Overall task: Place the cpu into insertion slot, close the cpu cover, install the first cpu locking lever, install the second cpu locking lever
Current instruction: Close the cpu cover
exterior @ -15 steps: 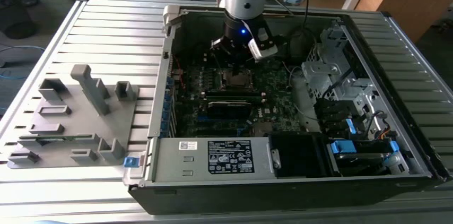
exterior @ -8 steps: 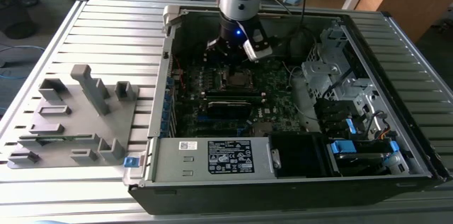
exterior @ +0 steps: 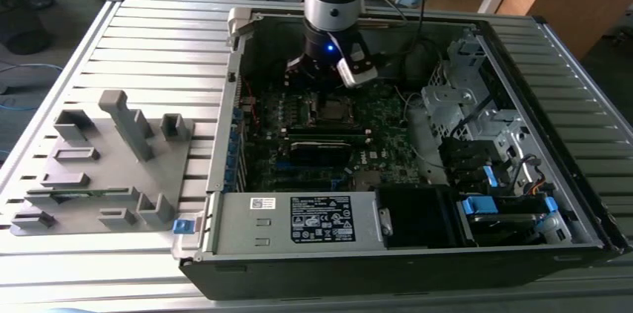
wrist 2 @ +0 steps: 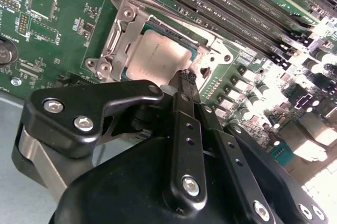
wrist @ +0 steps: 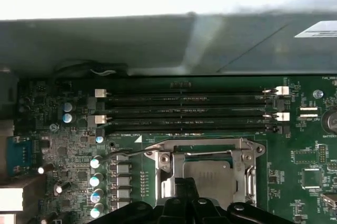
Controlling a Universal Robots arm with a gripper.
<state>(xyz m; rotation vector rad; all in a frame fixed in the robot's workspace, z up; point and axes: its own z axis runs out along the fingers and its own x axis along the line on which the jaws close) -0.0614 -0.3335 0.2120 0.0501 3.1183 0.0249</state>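
While at the rim of the cpu cover (wrist 2: 118, 30), tool (wrist 2: 185, 77) tips together, nothing between.

Dull silver-grey cpu (wrist 2: 158, 56) top, brighter silver cpu cover (wrist 2: 117, 34). Green motherboard (wrist 2: 63, 19), fine pale traces. Black memory slots (wrist: 184, 109), white end clips. Silver capacitors (wrist: 95, 180), bluish tops. Matte black gripper (wrist 2: 184, 78), silver screw heads. Exterior view: pale grey ribbed table (exterior: 148, 38), plain grey fixture (exterior: 109, 157) at the exterior view's left, black case (exterior: 396, 268), blue tabs (exterior: 478, 205), black-and-white label (exterior: 322, 219).
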